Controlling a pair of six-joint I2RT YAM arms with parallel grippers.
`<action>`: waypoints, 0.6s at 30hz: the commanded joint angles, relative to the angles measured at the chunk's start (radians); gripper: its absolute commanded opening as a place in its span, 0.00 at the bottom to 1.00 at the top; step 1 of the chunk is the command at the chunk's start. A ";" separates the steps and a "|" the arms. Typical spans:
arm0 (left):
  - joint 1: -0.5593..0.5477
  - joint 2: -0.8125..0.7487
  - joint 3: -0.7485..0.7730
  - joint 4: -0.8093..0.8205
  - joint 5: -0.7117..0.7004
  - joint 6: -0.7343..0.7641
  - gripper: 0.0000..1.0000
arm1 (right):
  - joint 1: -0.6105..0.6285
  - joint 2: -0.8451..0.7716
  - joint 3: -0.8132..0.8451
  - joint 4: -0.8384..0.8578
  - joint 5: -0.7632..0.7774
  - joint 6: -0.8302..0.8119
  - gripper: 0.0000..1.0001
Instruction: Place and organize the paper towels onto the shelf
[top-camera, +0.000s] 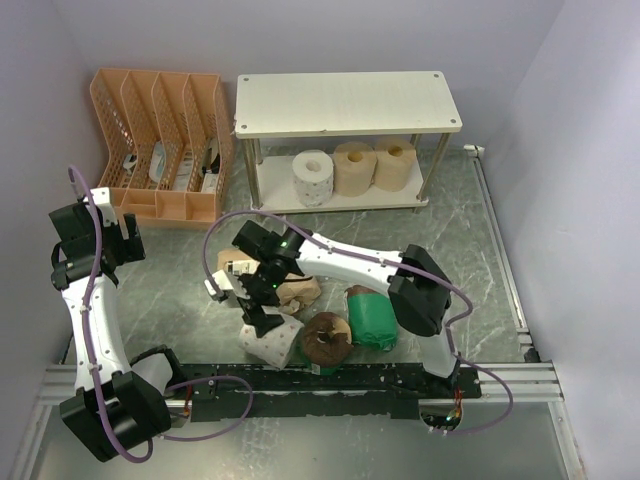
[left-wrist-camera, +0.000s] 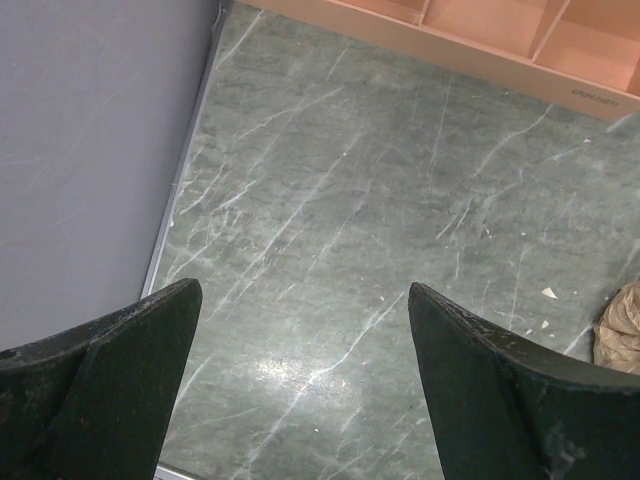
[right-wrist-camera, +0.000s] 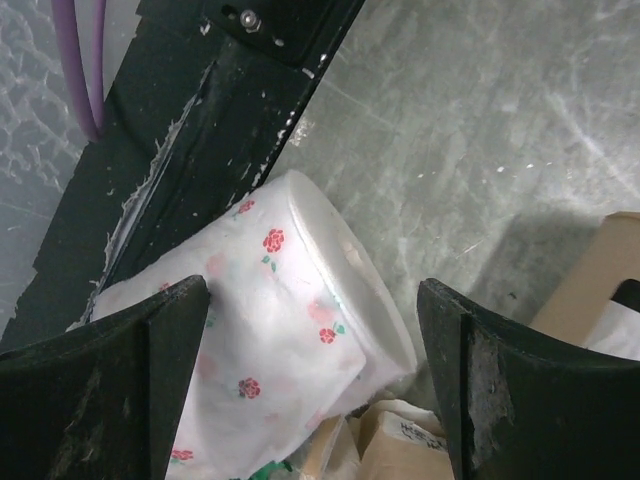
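Your right gripper (right-wrist-camera: 312, 290): jaws spread, white flowered roll (right-wrist-camera: 265, 340) between fingers, gap beside one finger. Your left gripper (left-wrist-camera: 302, 290): jaws wide, table (left-wrist-camera: 330, 200) below.

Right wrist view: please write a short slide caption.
Right gripper, fingers open, poised over a flower-printed white roll lying on the table.

Two white-and-black arms
The left arm (top-camera: 95, 320) and right arm (top-camera: 345, 262) have black joints, purple cables (right-wrist-camera: 78, 60) and scuffed dark fingers (left-wrist-camera: 110, 380).
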 joint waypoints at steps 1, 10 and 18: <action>0.011 -0.001 0.002 0.008 0.031 0.009 0.96 | -0.005 0.042 0.026 -0.053 -0.012 -0.021 0.85; 0.009 -0.005 0.002 0.009 0.033 0.011 0.96 | -0.034 0.177 0.116 -0.210 -0.066 -0.065 0.42; 0.010 -0.005 0.002 0.009 0.034 0.011 0.96 | -0.071 0.118 0.152 -0.331 -0.084 -0.116 0.00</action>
